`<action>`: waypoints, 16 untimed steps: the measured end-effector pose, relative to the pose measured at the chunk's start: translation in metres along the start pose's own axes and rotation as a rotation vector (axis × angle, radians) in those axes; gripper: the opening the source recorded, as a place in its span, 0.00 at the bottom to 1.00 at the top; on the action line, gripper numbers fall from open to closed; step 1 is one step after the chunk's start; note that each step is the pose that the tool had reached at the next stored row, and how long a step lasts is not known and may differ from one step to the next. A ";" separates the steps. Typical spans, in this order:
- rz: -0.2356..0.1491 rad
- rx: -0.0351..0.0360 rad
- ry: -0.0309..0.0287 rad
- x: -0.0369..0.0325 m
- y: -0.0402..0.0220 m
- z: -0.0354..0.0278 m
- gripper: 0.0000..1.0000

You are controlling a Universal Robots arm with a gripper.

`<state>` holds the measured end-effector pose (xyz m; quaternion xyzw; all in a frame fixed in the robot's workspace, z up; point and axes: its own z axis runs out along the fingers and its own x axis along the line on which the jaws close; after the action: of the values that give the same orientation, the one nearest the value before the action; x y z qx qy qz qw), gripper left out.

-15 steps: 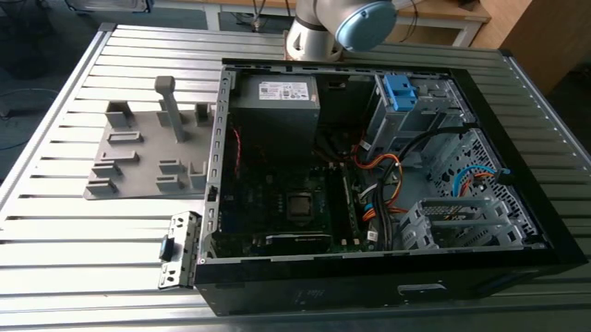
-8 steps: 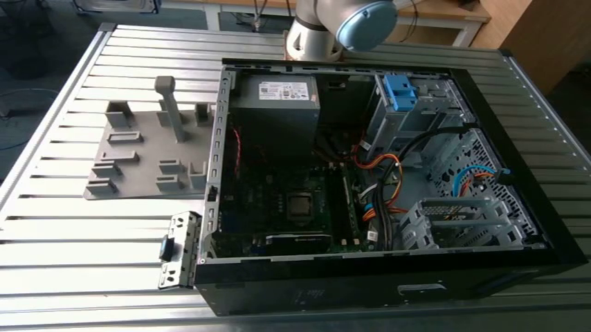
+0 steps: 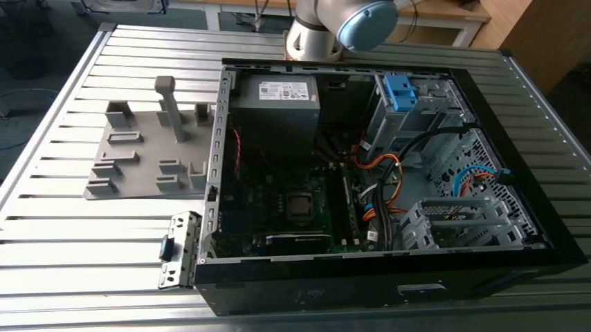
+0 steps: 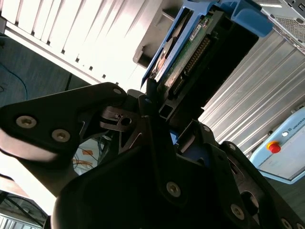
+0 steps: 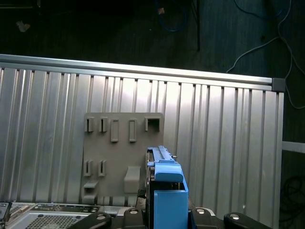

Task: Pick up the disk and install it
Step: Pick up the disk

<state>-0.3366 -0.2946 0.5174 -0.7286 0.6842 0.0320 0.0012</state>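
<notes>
Between the black fingers of the gripper (image 4: 158, 106) sits the disk (image 4: 183, 52), clamped by one end. In the second wrist view its blue frame runs along one long side and the green circuit board with a row of connector pins faces the camera. The end inside the grip is hidden by the gripper body, and the label side is turned away. In the first wrist view the disk (image 5: 167, 188) appears edge-on, as a blue block with a thin metal strip behind it, cut off by the picture's edge along with the gripper's two dark arms.

Beyond the disk in that view lie the ribbed metal table (image 5: 228, 143) and the grey slotted holder (image 5: 114, 157), with a corner of the computer case (image 5: 43, 218) just inside the frame. How high the disk hangs over them cannot be told.

In the exterior view the arm (image 3: 347, 24) is cut off at the top edge. The open computer case (image 3: 277, 152) lies flat on the table (image 3: 74, 235), with the holder (image 3: 138, 166) just beside it on the exterior view's left. A blue bracket (image 3: 399, 93) stands in the metal drive cage at the far corner. Orange cables (image 3: 388, 180) cross the inside, where the darker parts are hard to make out.
</notes>
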 end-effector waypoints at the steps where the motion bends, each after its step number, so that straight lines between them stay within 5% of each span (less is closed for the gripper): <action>1: 0.000 0.0000 0.0000 0.0001 -0.0011 -0.0001 0.36; 16: 0.000 0.0000 0.0000 0.0012 -0.0182 -0.0008 0.36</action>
<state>-0.3184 -0.2946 0.5174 -0.7286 0.6842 0.0320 0.0012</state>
